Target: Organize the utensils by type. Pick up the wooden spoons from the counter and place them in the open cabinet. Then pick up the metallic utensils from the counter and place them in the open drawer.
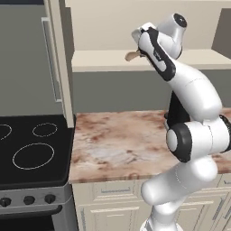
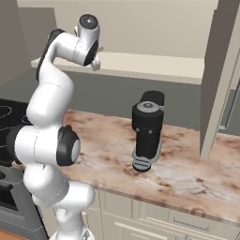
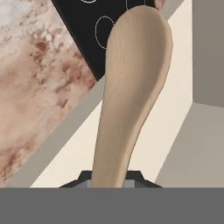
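Note:
My gripper (image 1: 140, 50) is raised to the level of the open cabinet's shelf (image 1: 103, 61), shut on the handle of a pale tan wooden spoon (image 1: 132, 55). The spoon's bowl pokes out to the left, just above the shelf's front edge. In the hand view the spoon (image 3: 131, 87) rises from between my fingertips (image 3: 111, 180), with its oval bowl against the black stove top. From the right base view my gripper (image 2: 96, 61) hangs at the shelf's (image 2: 150, 65) left end.
Below the shelf lies a marbled worktop (image 1: 117, 140) beside a black stove (image 1: 31, 149). A tall black appliance (image 2: 147, 133) stands on the worktop, right of my arm. Open cabinet doors (image 1: 58, 58) (image 2: 220, 79) hang on both sides of the shelf.

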Controlling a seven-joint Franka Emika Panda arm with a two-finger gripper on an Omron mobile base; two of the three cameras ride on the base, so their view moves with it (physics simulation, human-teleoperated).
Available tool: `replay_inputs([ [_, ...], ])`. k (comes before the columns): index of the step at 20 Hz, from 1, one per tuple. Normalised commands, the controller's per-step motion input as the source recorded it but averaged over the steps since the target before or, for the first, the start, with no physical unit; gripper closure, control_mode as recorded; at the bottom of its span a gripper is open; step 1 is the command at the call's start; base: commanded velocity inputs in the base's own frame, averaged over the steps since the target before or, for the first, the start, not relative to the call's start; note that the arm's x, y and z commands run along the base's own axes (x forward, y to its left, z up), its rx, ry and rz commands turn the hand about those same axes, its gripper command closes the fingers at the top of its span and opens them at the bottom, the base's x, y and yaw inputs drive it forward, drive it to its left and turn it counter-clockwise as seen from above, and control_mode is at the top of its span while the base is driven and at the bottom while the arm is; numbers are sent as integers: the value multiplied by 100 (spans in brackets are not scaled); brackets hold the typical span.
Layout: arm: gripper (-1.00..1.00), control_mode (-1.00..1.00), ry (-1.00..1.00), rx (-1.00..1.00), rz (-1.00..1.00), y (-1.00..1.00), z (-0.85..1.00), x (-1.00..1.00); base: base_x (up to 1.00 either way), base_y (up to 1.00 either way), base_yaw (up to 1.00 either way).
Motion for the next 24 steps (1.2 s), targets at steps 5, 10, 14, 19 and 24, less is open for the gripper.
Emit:
replay_inputs([
  [5,100,-100,0,0,0,3,0,17,0,0,0],
  [10,100,-100,0,0,0,8,0,16,0,0,0],
  [14,100,-100,-2,0,0,12,-9,13,0,0,0],
  [19,100,-100,-6,0,0,5,0,26,0,0,0],
  [24,100,-100,-1,0,0,0,0,36,0,0,0],
])
